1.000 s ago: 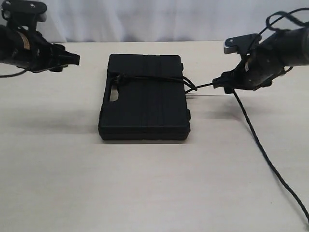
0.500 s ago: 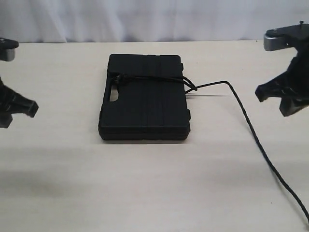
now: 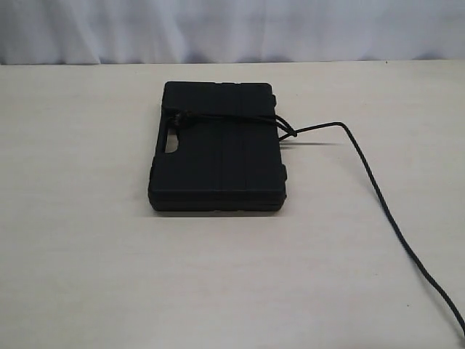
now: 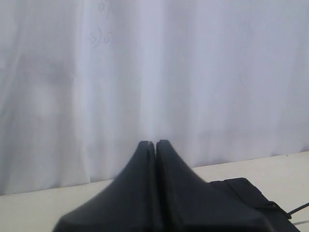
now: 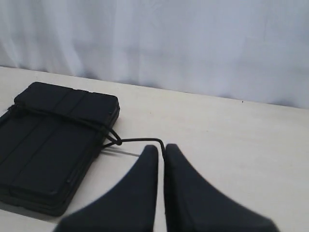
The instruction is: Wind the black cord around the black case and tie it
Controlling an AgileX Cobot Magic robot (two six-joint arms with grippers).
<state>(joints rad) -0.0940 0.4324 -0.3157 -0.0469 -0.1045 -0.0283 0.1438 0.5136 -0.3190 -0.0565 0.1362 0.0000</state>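
The black case (image 3: 218,156) lies flat in the middle of the table. The black cord (image 3: 378,196) crosses its lid near the far end, from a fuzzy knot (image 3: 176,120) by the handle cut-out to a knot (image 3: 287,131) at the case's right edge. From there the cord trails loose over the table to the near right corner. Neither gripper shows in the exterior view. My left gripper (image 4: 155,143) is shut and holds nothing, with the case (image 4: 246,191) off to its side. My right gripper (image 5: 161,147) is shut and raised; the cord (image 5: 140,140) runs on the table behind its tips.
A white curtain (image 3: 232,29) hangs behind the table's far edge. The light wooden table (image 3: 87,254) stretches round the case on all sides.
Both arms have drawn back out of the exterior view. The right gripper has let go of the cord, which now lies slack on the table. The case has not moved.
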